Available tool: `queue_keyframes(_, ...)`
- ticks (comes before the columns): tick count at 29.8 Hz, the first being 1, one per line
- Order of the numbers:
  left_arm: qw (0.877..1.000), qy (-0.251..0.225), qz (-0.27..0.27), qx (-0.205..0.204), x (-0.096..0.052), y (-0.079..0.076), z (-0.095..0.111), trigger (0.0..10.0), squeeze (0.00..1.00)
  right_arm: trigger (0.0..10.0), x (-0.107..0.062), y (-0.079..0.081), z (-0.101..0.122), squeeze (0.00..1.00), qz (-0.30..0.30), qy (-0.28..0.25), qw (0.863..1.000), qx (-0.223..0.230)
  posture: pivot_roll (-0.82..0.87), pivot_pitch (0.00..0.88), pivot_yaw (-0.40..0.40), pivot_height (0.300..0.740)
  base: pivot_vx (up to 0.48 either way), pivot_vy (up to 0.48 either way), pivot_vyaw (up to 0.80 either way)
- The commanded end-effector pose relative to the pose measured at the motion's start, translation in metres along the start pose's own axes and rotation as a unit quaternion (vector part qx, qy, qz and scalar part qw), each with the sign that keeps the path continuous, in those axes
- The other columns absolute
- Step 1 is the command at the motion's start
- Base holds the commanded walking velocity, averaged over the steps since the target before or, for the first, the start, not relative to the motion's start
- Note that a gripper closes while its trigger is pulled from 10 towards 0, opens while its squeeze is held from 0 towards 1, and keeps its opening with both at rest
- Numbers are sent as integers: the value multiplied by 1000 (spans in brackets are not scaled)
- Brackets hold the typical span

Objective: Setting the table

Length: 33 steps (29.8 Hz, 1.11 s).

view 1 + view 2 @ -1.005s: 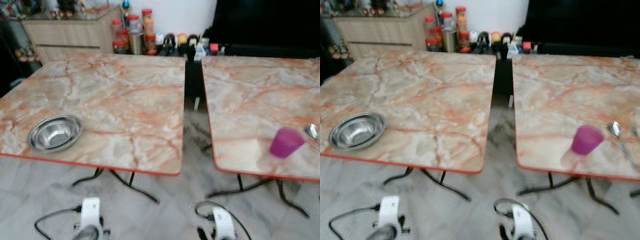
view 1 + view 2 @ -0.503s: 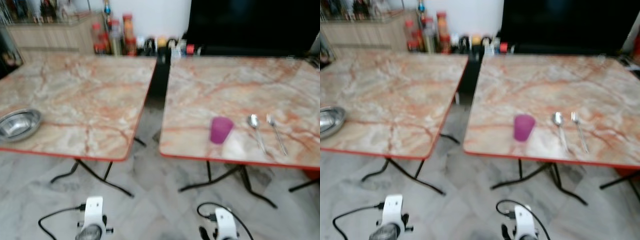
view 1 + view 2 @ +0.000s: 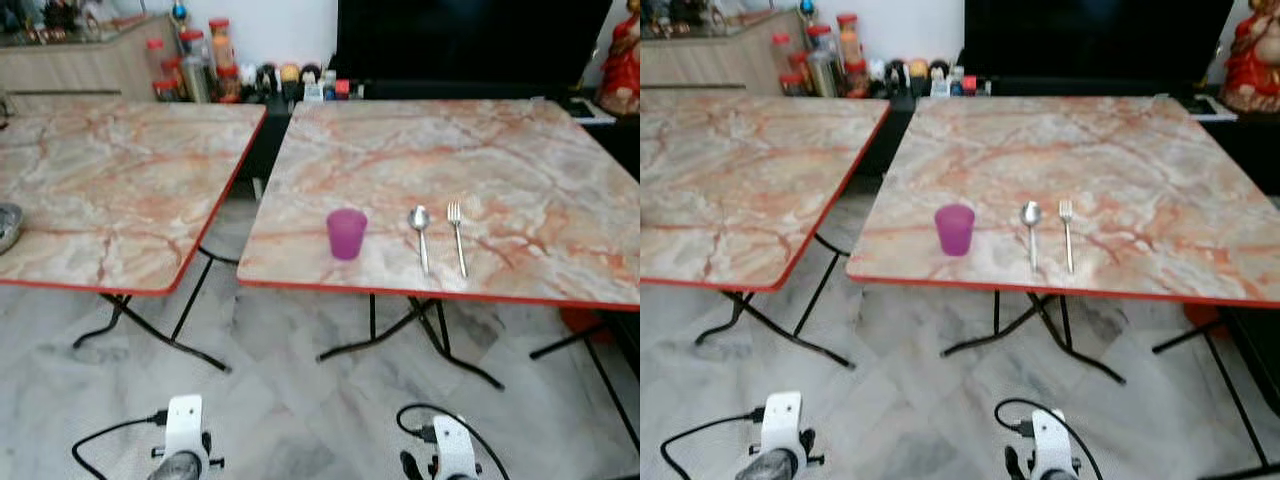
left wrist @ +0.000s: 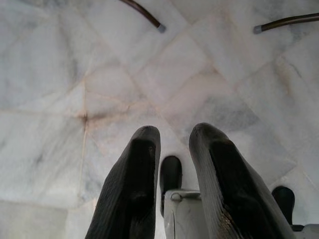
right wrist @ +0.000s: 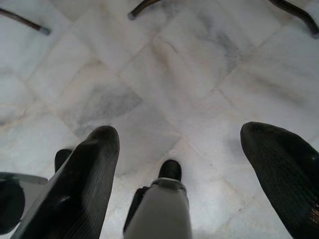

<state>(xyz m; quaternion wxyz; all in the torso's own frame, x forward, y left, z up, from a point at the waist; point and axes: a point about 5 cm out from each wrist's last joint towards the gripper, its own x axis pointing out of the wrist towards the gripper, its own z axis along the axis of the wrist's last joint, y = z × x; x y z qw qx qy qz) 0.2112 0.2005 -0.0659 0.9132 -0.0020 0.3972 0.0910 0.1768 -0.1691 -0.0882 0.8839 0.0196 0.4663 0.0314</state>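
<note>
A purple cup (image 3: 346,234) stands upright near the front edge of the right marble table (image 3: 520,160). Just to its right a spoon (image 3: 421,235) and a fork (image 3: 456,235) lie side by side, handles toward me. A steel bowl (image 3: 5,225) shows partly at the left edge, on the left marble table (image 3: 110,170). Both arms hang low over the floor, away from the tables. In the left wrist view my left gripper (image 4: 174,137) has its fingers close together and holds nothing. In the right wrist view my right gripper (image 5: 184,134) is spread wide and empty.
A gap of marble floor (image 3: 240,200) runs between the two tables, with their black folding legs (image 3: 410,330) below. Jars and bottles (image 3: 200,70) stand along the back wall beside a dark cabinet (image 3: 470,40). A red figure (image 3: 622,50) stands at the far right.
The camera has swung to the right: the right table with cup, spoon and fork is now central and the bowl is at the left edge. Both arms hang as before.
</note>
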Motion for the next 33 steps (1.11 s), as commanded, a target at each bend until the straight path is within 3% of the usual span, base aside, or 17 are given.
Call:
queue_keyframes(1, 1000, 0, 12, -9, -1, 11, -1, 10000, 0, 10000, 1, 5, 5, 0, 5, -9, 1000, 5, 27, 0, 13, 740, 0, 0, 0)
queue_keyframes(18, 1000, 11, 11, -15, -2, 10, -9, 10000, 0, 10000, 1, 2, 8, 0, -13, -23, 1000, 3, 30, 0, 3, 740, 0, 0, 0)
queue_keyframes(27, 1000, 14, 15, -15, -3, 15, -12, 10000, 0, 10000, -3, 1, 26, 0, -42, -133, 990, -6, 9, 0, 5, 740, 0, 0, 0)
queue_keyframes(33, 1000, 11, 12, -18, -3, 14, -10, 10000, 0, 10000, -6, 0, 31, 0, -57, -173, 983, 5, 3, 0, 5, 740, 0, 0, 0)
